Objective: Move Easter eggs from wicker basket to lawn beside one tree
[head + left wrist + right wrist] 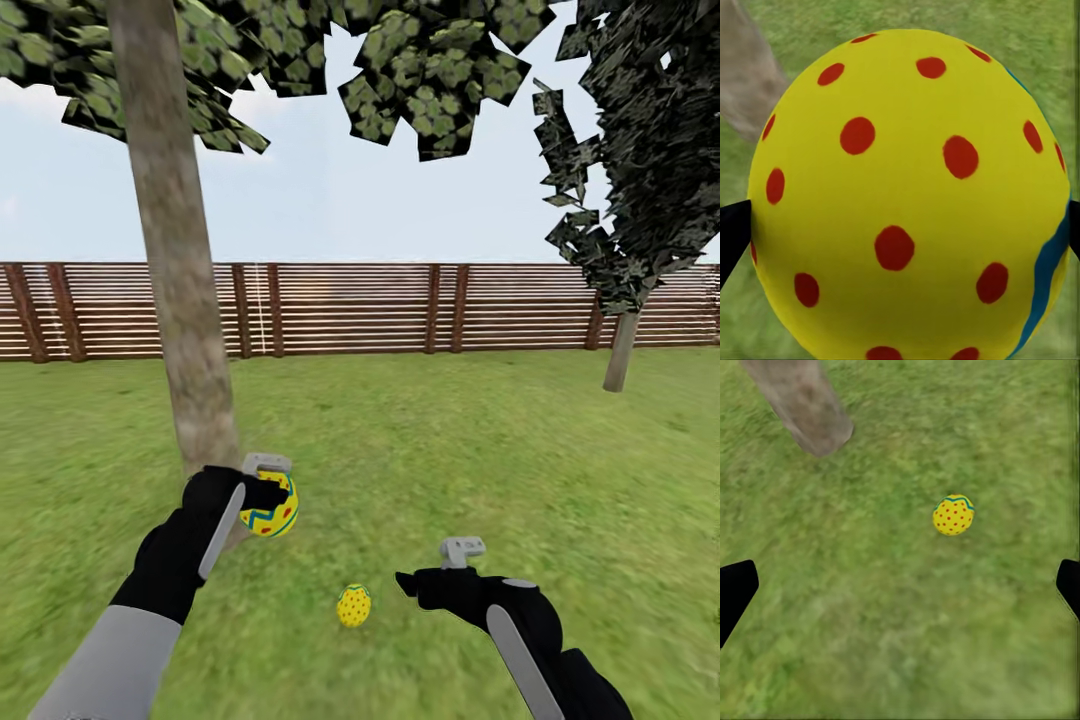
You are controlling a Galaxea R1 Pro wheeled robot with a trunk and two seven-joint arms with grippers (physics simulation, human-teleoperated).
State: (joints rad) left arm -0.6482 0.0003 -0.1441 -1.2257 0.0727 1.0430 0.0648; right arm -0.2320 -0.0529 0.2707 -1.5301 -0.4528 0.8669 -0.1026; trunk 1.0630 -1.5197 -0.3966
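Overhead, the left claw (268, 497), forearm reaching forward, clamps an egg (272, 510) beside the tree (180, 300); lowering it gently onto the lawn (450, 440) should stop rolling. Left wrist: egg (907, 195) between fingertips (733, 232). Right wrist: empty claw (900, 589) spread wide, another egg (953, 514) ahead.

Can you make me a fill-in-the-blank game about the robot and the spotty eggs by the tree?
1. The left gripper holds a yellow egg with ____ dots.
2. Another egg lies on the ____.
3. The right gripper is open and holds ____.
4. Behind the tree trunk stands a brown wooden ____.

Missing words: red; grass; nothing; fence
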